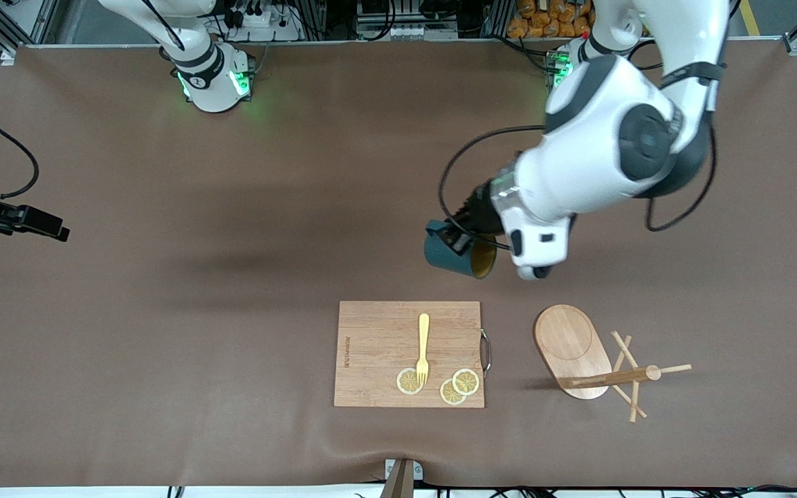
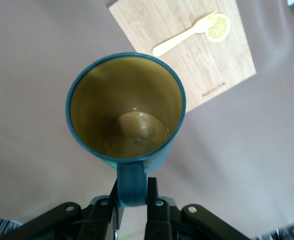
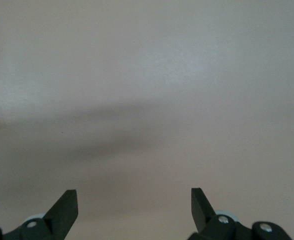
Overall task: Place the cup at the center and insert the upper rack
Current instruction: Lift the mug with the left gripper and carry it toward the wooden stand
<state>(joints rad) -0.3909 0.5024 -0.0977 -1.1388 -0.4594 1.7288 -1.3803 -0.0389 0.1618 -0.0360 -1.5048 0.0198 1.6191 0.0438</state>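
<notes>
Cup (image 2: 124, 110) hangs tilted from left gripper (image 2: 133, 192), clamped on its handle (rigid, likely breakable). Right gripper (image 3: 134, 212) waits, jaws apart.

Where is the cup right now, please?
The cup hangs tilted in the left gripper, held by its handle over bare table just above the cutting board in the front view.

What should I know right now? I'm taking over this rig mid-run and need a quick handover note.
Left gripper: shut on the cup by its handle, held tilted in the air over bare table.
Right gripper: open, waiting at the right arm's end of the table.
Upper rack: standing beside the cutting board, toward the left arm's end.
Done: cup lifted.
Left: set cup at center, insert rack.
</notes>
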